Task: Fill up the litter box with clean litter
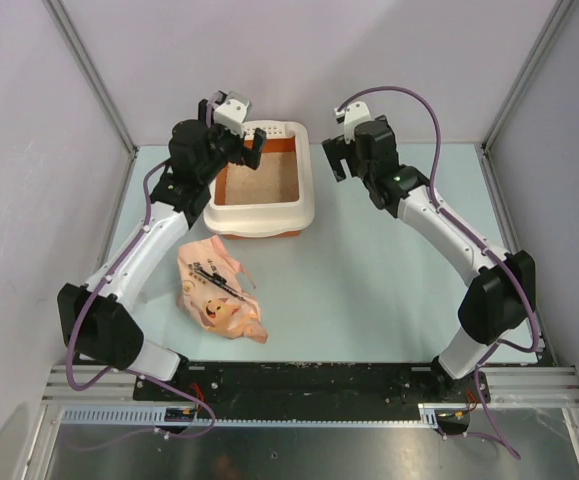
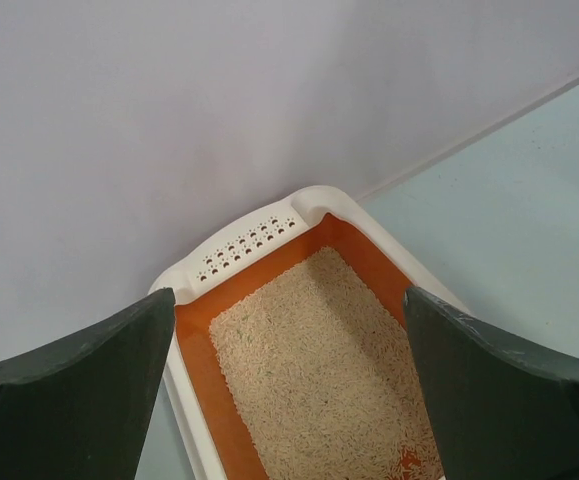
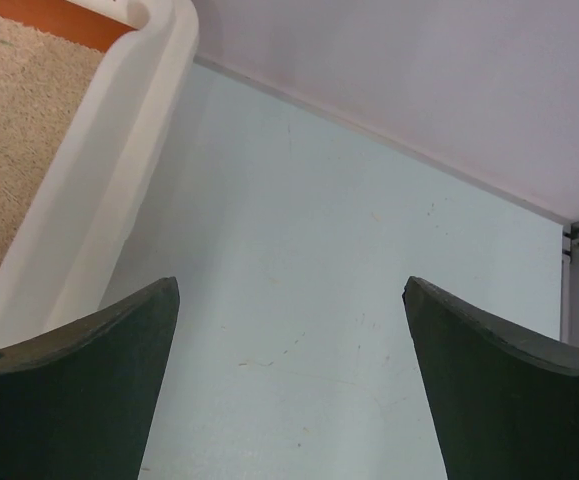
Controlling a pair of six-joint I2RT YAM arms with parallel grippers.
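figure. overhead and wrist views of the filling task. the litter box (image 1: 269, 218) stood at the far middle of the worktop (image 1: 379, 270), close to the back wall, with its perforated strip (image 2: 244, 243) at the far end. a layer of clean litter (image 2: 319, 360) covered most of the orange floor. a small orange patch showed at the near edge in the left wrist view, so the bed was thin there. the pink bag (image 1: 219, 292) lay crumpled on its side on the worktop, beside the left arm and right in front of the box. it looked slack, which suggested that much of its content was already in the tray, though how much remained inside could not be told. the left gripper (image 1: 237, 135) hovered above the far left part of the box, jaws spread wide and holding nothing, its camera looking down into the tray. this posture suited inspection of the fill rather than a grasp. the right gripper (image 1: 336, 140) hung just beside the right rim, over bare worktop, equally wide and empty, placed clear of the tray so as not to disturb it. judged from this arrangement, the pour was largely complete. levelling or a top-up from the bag would be the likely remainder.
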